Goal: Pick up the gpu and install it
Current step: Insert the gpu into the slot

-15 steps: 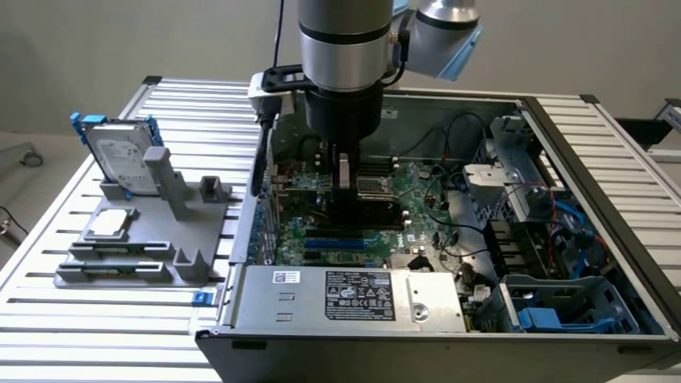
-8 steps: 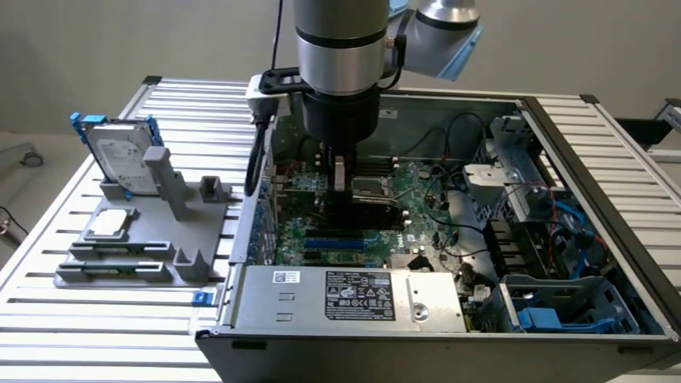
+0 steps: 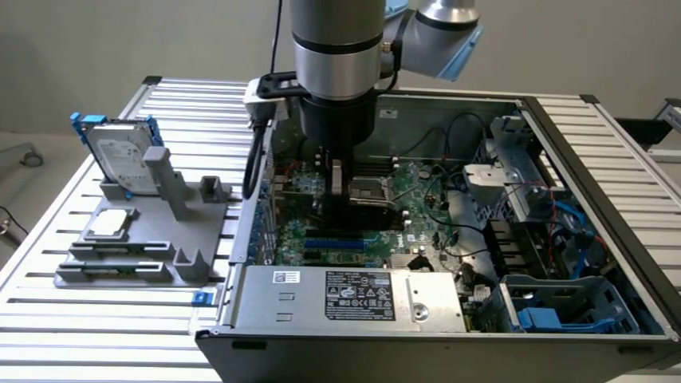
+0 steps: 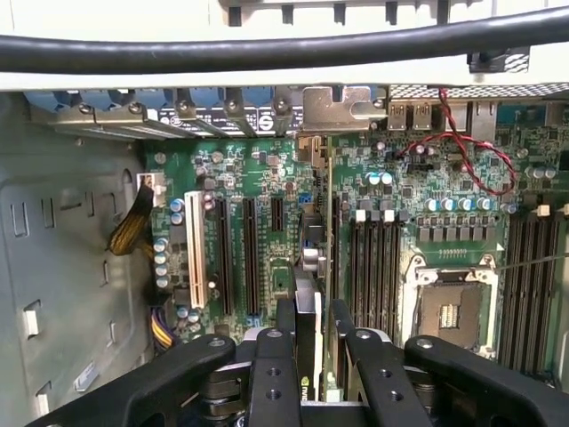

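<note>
My gripper reaches down into the open computer case and is shut on the gpu, a thin card with a black shroud held on edge just over the green motherboard. In the wrist view the black fingers clamp the gpu from both sides. The card runs away from the gripper toward the silver end bracket at the case's rear wall, in line with the expansion slots. Whether its edge touches a slot I cannot tell.
A silver hard drive in a blue frame stands on a grey fixture at the exterior view's left. Inside the case are the power supply, the CPU socket, red wires and drive bays. A black cable crosses the wrist view.
</note>
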Robot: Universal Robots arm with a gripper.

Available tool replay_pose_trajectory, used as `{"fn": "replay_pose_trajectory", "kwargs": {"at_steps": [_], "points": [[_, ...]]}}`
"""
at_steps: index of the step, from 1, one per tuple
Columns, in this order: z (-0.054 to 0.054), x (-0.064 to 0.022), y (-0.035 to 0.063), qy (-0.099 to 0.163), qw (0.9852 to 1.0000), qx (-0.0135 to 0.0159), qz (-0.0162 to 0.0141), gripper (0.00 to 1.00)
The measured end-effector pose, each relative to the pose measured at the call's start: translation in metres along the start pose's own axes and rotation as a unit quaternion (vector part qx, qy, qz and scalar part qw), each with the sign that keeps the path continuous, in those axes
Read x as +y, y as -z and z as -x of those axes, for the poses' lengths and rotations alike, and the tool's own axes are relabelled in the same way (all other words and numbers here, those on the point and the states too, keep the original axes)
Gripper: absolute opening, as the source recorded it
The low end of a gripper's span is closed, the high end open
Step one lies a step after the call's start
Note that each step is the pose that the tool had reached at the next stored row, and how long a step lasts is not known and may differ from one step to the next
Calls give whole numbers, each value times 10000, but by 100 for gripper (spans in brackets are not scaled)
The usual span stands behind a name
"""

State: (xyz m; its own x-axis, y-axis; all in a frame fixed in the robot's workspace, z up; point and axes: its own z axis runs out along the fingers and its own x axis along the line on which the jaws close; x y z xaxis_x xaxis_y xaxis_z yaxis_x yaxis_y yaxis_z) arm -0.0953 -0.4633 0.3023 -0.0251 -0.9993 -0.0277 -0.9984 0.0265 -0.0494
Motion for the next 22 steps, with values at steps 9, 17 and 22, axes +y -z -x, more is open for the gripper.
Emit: {"fn": "replay_pose_trajectory", "kwargs": {"at_steps": [9, 17, 22], "points": [[-7, 23, -57, -51, 10000, 3, -1, 27], [-12, 26, -107, -96, 10000, 5, -3, 27], [-13, 27, -137, -107, 9999, 6, -3, 27]]}}
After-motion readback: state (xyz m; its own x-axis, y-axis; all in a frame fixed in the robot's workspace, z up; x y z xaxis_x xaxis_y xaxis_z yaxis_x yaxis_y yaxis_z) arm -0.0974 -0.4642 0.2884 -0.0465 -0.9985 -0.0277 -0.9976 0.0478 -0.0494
